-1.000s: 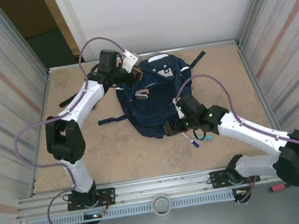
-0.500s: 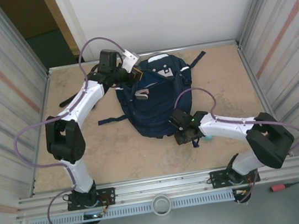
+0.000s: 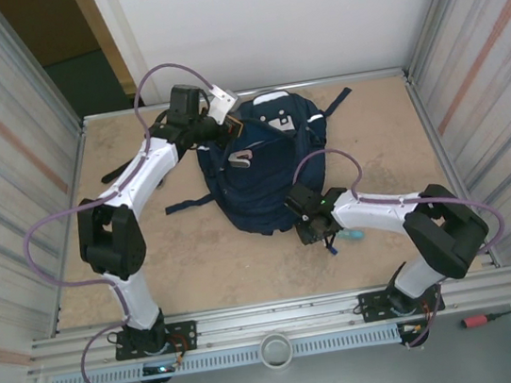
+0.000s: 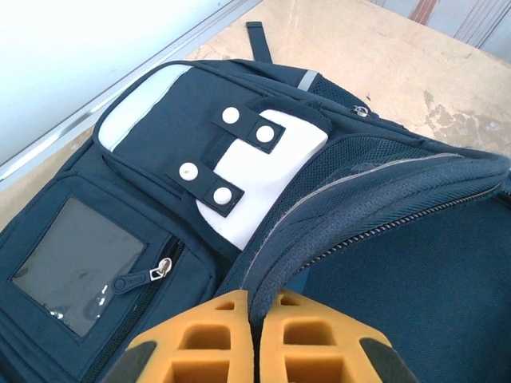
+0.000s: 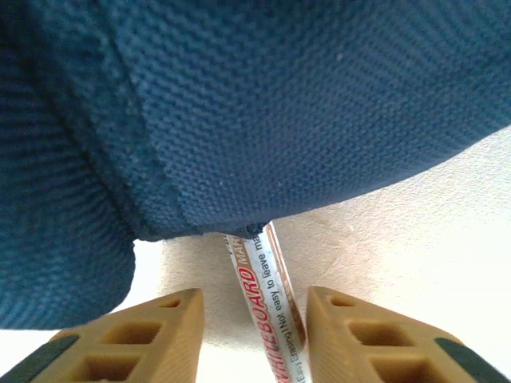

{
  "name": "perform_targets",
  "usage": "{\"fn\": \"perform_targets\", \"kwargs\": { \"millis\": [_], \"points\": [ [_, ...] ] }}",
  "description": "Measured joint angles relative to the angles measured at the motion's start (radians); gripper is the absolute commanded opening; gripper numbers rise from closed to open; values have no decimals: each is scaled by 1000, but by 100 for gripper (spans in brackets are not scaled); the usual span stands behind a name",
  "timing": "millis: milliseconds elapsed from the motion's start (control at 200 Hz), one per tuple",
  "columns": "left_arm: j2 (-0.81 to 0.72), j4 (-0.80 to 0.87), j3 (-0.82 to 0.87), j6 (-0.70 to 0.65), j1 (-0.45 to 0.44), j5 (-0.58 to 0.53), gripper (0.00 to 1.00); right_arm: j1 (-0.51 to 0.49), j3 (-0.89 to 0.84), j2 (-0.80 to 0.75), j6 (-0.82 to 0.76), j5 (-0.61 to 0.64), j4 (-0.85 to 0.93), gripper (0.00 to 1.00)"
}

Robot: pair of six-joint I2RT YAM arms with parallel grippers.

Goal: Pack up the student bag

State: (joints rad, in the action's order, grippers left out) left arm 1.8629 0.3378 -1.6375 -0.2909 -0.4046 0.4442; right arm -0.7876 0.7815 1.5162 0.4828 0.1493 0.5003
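The student bag (image 3: 262, 167) lies on the surface (image 3: 197, 247) toward the far wall, unmoved since a second ago. The left gripper (image 4: 257, 315) stays where it was — jaws clenched on the rim of the bag's opening. The right gripper (image 5: 254, 305) has dropped low at the bag's near edge, its elbow swung inward — jaws apart, straddling a whiteboard marker (image 5: 270, 319) that pokes out from beneath the fabric, not gripping it.
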Motion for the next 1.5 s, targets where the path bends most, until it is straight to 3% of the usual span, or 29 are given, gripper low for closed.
{"fn": "perform_targets", "kwargs": {
  "millis": [235, 416, 571, 787, 942, 1087, 1252, 1503],
  "points": [
    [0, -7, 11, 0, 0, 0, 0, -37, -36, -12, 9, -16, -26, 26],
    [0, -14, 13, 0, 0, 0, 0, -66, -45, -28, 30, -9, -31, 7],
    [0, -14, 13, 0, 0, -1, 0, -79, -45, -80, 32, -19, 14, 5],
    [-2, -15, 15, 0, -7, -4, 0, -73, -9, -306, -22, -108, 77, 6],
    [-6, -13, 17, 0, -13, -3, 0, 42, 119, -374, -55, -220, 35, 4],
    [-6, -14, 17, 4, -14, 0, 0, 180, 244, -303, -19, -332, -98, 5],
    [-6, -14, 17, 5, -21, 0, 0, 186, 370, -104, 46, -389, -210, 7],
    [-6, -13, 17, 8, -34, 0, 0, 193, 381, 86, 229, -385, -388, 10]
  ]
}}
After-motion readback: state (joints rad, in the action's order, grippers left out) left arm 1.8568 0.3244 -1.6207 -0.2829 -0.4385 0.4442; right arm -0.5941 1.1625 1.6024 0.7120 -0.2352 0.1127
